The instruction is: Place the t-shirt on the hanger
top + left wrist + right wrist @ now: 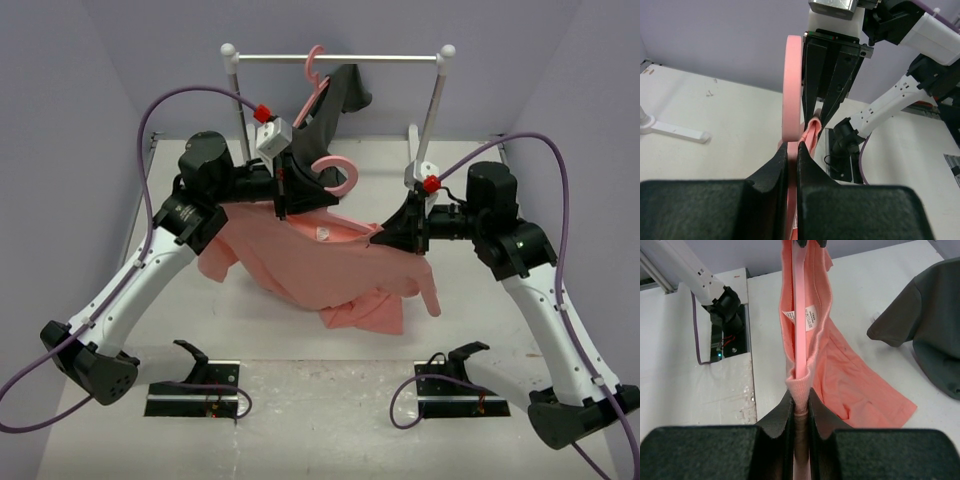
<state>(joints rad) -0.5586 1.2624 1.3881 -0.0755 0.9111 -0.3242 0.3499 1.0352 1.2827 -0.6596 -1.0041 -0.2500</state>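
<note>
The salmon-pink t-shirt (320, 262) hangs in the air between my two grippers, its lower part drooping onto the table. My left gripper (283, 196) is shut on the pink hanger (340, 176) near its hook, which curls up to the right. In the left wrist view my gripper (793, 145) clamps the hanger (792, 90). My right gripper (387, 232) is shut on the shirt's collar. In the right wrist view my gripper (800, 397) pinches the ribbed collar, with a hanger arm (800, 315) running inside the t-shirt (845, 375).
A white clothes rail (340, 58) stands at the back, carrying a second pink hanger (314, 68) with a dark grey garment (345, 95). That garment shows at the right of the right wrist view (932, 315). Two black mounts (195, 390) sit at the near edge.
</note>
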